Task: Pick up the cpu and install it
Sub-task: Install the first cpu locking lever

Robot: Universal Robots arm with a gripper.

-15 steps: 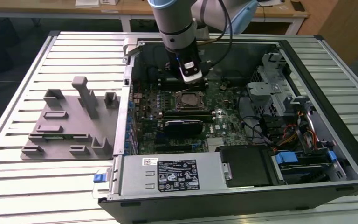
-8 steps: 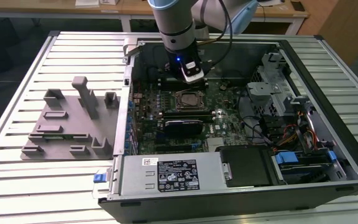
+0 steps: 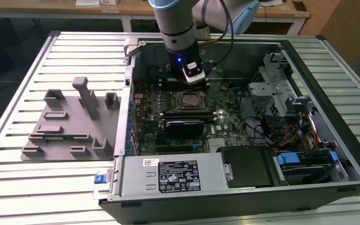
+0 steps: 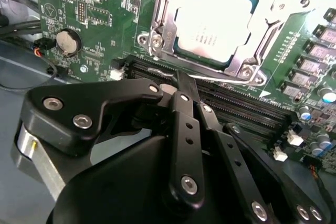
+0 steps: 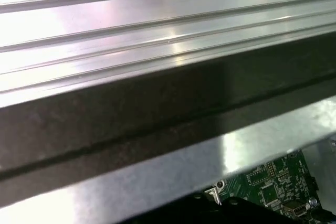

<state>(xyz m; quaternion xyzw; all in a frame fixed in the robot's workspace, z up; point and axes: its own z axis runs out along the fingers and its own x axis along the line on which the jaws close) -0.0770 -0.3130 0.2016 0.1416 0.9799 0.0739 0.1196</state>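
Already the cpu (image 4: 216,22) sits in its socket on the motherboard (image 4: 89,3), framed by the metal retention bracket (image 4: 247,66), toward the upper middle of the second wrist view. Just below it the end effector (image 4: 181,90) has its black fingers (image 4: 184,129) drawn together with nothing between them. From the exterior view, the arm (image 3: 178,28) reaches down into the open computer case (image 3: 330,93) on the slatted bench (image 3: 55,187), beside a grey fixture (image 3: 67,126).

Open-topped case (image 3: 330,140): access from above is unobstructed. The socket frame (image 4: 247,66) around the cpu (image 4: 218,22) is hemmed by memory slots (image 4: 236,103) just beside it. Room on the exterior view's right is crowded by the drive cage (image 3: 273,89) and cables (image 3: 286,136).
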